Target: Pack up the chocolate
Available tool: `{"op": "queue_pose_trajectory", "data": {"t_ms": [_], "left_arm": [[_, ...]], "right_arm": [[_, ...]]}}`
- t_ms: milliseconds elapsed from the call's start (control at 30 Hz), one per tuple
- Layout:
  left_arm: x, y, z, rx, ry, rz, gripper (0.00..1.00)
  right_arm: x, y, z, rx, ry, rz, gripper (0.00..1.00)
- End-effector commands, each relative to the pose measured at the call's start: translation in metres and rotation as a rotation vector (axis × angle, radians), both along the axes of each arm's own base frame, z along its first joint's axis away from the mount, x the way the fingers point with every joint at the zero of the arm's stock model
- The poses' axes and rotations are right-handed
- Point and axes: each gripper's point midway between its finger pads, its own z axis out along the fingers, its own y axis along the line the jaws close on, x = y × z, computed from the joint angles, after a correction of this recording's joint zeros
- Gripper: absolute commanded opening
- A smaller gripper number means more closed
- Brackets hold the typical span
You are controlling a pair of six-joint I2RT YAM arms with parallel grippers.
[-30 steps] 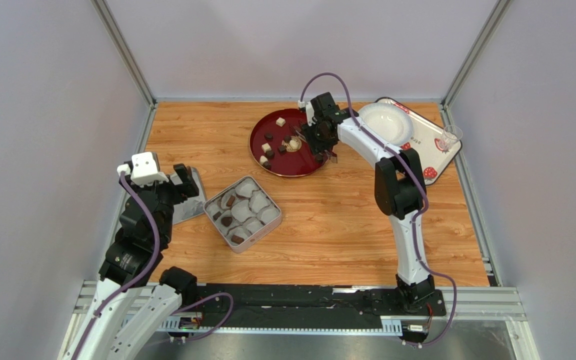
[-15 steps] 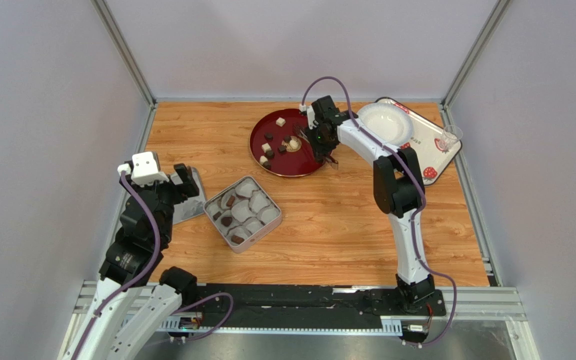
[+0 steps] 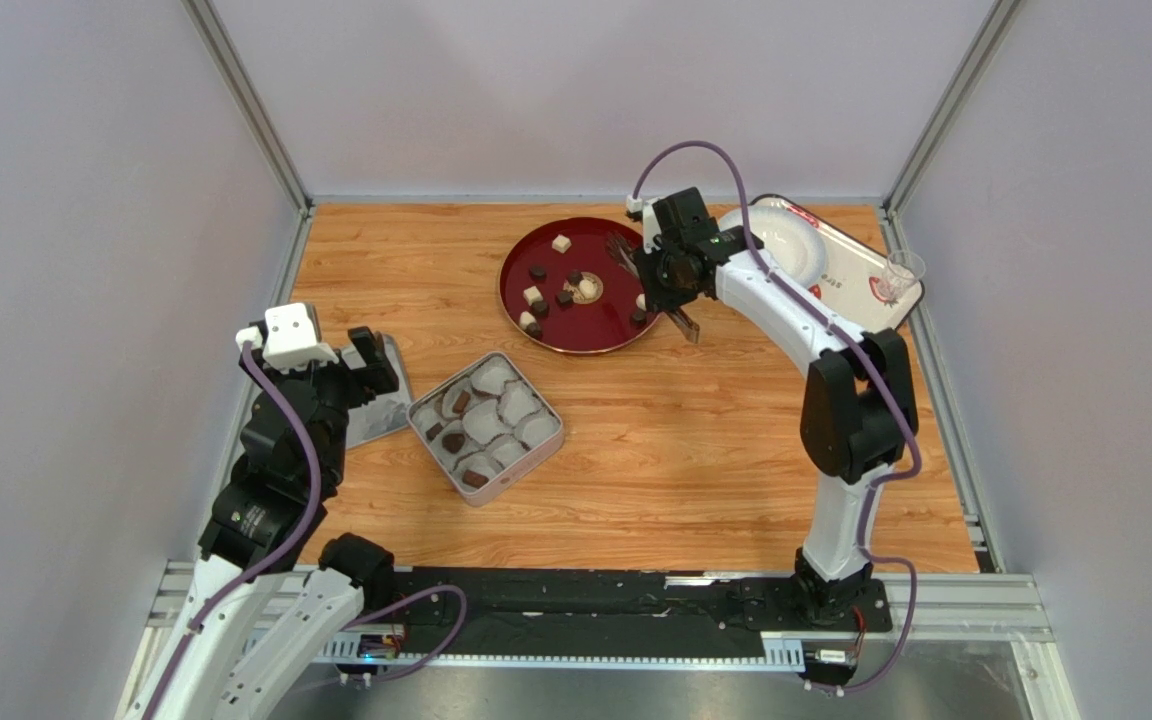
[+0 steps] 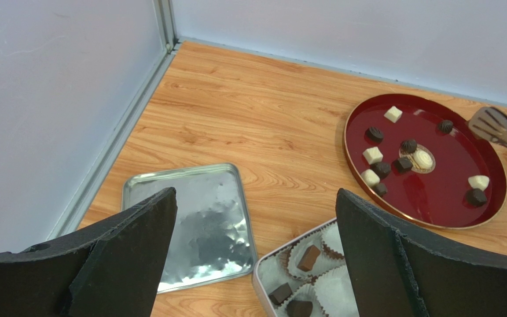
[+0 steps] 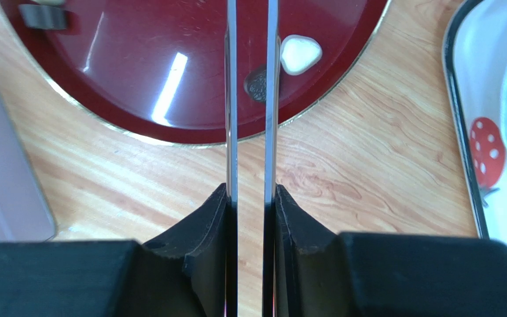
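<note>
Chocolate lies as small dark and cream-white pieces on the red plate. A few more pieces sit in paper cups in the open tin. My right gripper hovers at the plate's right rim, shut on the metal tongs. The tong blades stand close together, their head over the plate with nothing seen in it. Below the blades lie a dark piece and a white piece. My left gripper is open and empty, above the tin and its lid.
A patterned tray with a white dish and a clear cup stands at the back right, close to my right arm. The tin lid lies flat left of the tin. Walls close in three sides.
My right arm has risen a little near the plate's right rim, and the tongs have been squeezed narrower. The left arm has not moved.
</note>
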Motion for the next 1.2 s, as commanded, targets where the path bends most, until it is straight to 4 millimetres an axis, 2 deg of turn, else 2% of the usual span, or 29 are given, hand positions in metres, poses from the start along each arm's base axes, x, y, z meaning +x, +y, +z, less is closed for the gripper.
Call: {"op": "queue_pose_trajectory", "data": {"t_ms": [0,100,133,200,233,267,333,400,533,567,767,967,1167], "left_arm": [[0.004,0.000,0.004,0.004,-0.018,0.005,0.98],[0.004,0.001,0.003,0.006,-0.014,0.008,0.98],[0.005,0.000,0.003,0.007,-0.012,0.006,0.98],[0.005,0.000,0.002,0.008,-0.010,0.006,0.98],[0.005,0.000,0.002,0.008,-0.009,0.006,0.98],[0.005,0.000,0.002,0.007,-0.010,0.008,0.98],[0.006,0.000,0.002,0.009,-0.008,0.011,0.98],[0.006,0.001,0.001,0.012,-0.005,0.014,0.98],[0.007,0.001,0.001,0.016,-0.001,0.018,0.98],[0.007,0.001,0.001,0.016,-0.001,0.018,0.98],[0.007,0.002,0.000,0.017,0.002,0.021,0.98],[0.007,0.002,0.001,0.017,0.000,0.023,0.98],[0.006,0.002,0.001,0.015,0.000,0.021,0.98]], "right_arm": [[-0.016,0.014,0.051,0.065,-0.121,0.017,0.19],[-0.038,0.025,0.054,0.076,-0.115,0.038,0.19],[-0.044,0.028,0.062,0.084,-0.131,0.049,0.19],[-0.061,0.041,0.062,0.085,-0.127,0.093,0.20],[-0.068,0.044,0.067,0.094,-0.138,0.105,0.20],[-0.079,0.055,0.066,0.094,-0.134,0.138,0.20],[-0.091,0.059,0.066,0.078,-0.146,0.148,0.20],[-0.108,0.074,0.065,0.077,-0.148,0.198,0.20],[-0.142,0.097,0.056,0.079,-0.134,0.274,0.20],[-0.155,0.107,0.054,0.079,-0.133,0.311,0.21],[-0.201,0.130,0.034,0.082,-0.086,0.407,0.21],[-0.229,0.151,0.011,0.077,-0.040,0.479,0.22],[-0.234,0.163,-0.010,0.054,-0.016,0.499,0.24]]}}
